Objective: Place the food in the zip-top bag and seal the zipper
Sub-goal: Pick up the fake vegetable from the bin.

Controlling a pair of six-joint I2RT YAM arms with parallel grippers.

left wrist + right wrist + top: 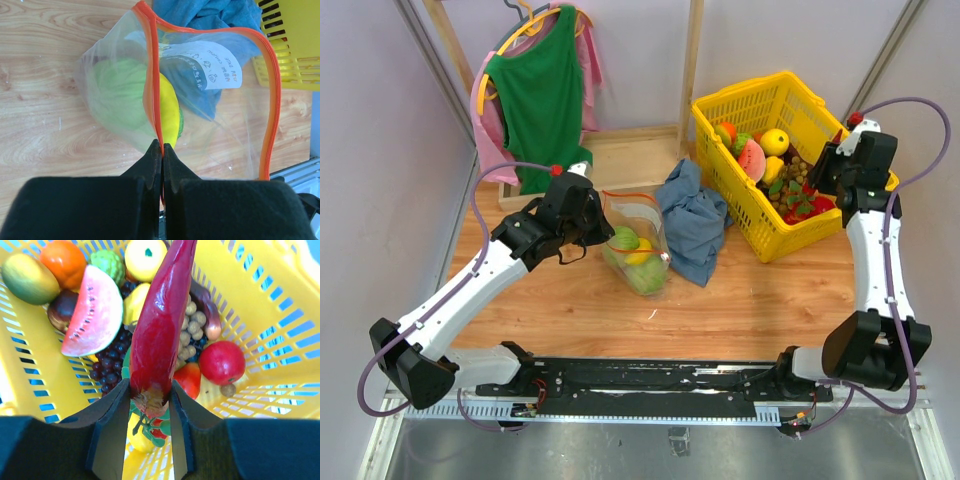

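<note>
- Chili (pixel 160 325) sits clamped in right claw (pixel 150 397), basket (pixel 280 300) below it.
- Left claw (pixel 162 147), closed, pinches zipper (pixel 151 55); bag (pixel 100 85) lies just ahead.
- Lift chili straight, then drop it into the open mouth.

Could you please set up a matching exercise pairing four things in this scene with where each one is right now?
Things:
1. red chili
2. zipper
3. watermelon slice
4. blue cloth

Places:
A. lying in the yellow basket among other toy food
B. pinched at one end by the shut left gripper
C. crumpled on the table between the zip-top bag and the basket
D. clamped by the right gripper, over the basket

Pairs: 1-D, 2-B, 3-A, 4-C
</note>
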